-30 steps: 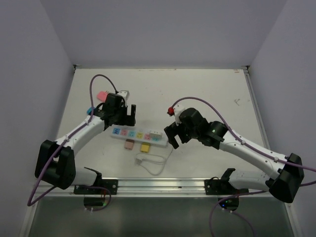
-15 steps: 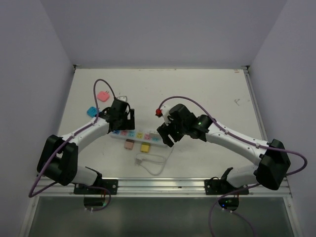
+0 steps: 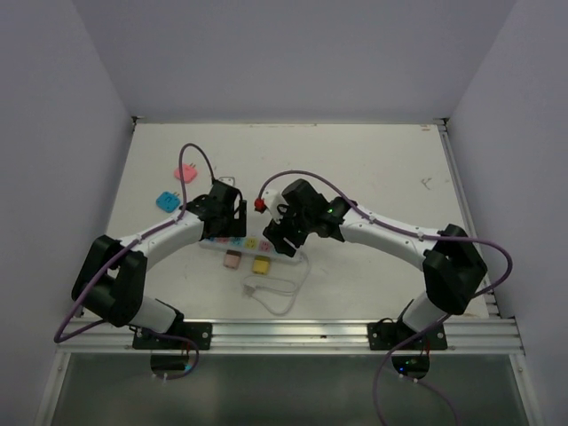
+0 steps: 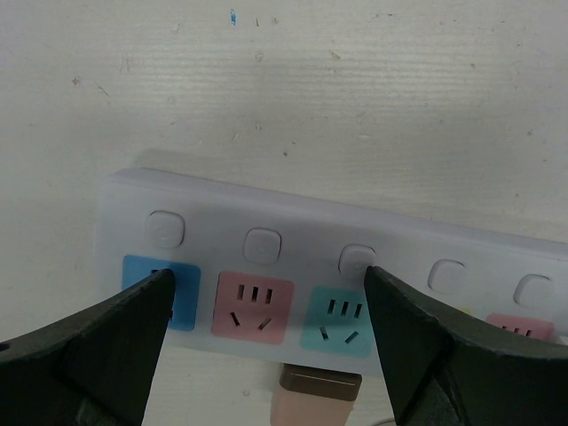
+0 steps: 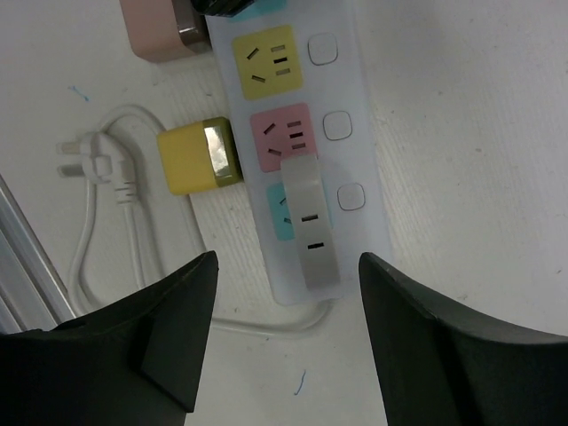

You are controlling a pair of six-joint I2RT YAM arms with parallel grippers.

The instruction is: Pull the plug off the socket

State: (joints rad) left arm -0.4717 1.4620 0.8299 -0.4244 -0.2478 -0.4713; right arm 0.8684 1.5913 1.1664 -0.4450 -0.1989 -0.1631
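Observation:
The socket point(image 3: 251, 244) is a long white strip with pastel outlet faces, lying mid-table. In the right wrist view a grey-white plug point(image 5: 309, 222) sits in the teal outlet at the end of the socket point(image 5: 355, 151). My right gripper point(image 5: 286, 257) hovers open over that end, with a finger on each side of the plug and neither touching it. My right gripper point(image 3: 282, 238) hides the plug in the top view. My left gripper point(image 4: 268, 271) stands open over the other end of the socket point(image 4: 311, 231), its fingers spanning the blue, pink and teal outlets.
A pink adapter point(image 3: 232, 260) and a yellow adapter point(image 3: 261, 264) lie against the strip's near side. The thin white cord point(image 3: 275, 293) loops toward the front rail. A loose pink plug point(image 3: 185, 172) and a blue one point(image 3: 166, 201) lie at the back left.
Both arms have closed in on the strip, the left onto its left end and the right leftward over its right end. The right jaws have narrowed.

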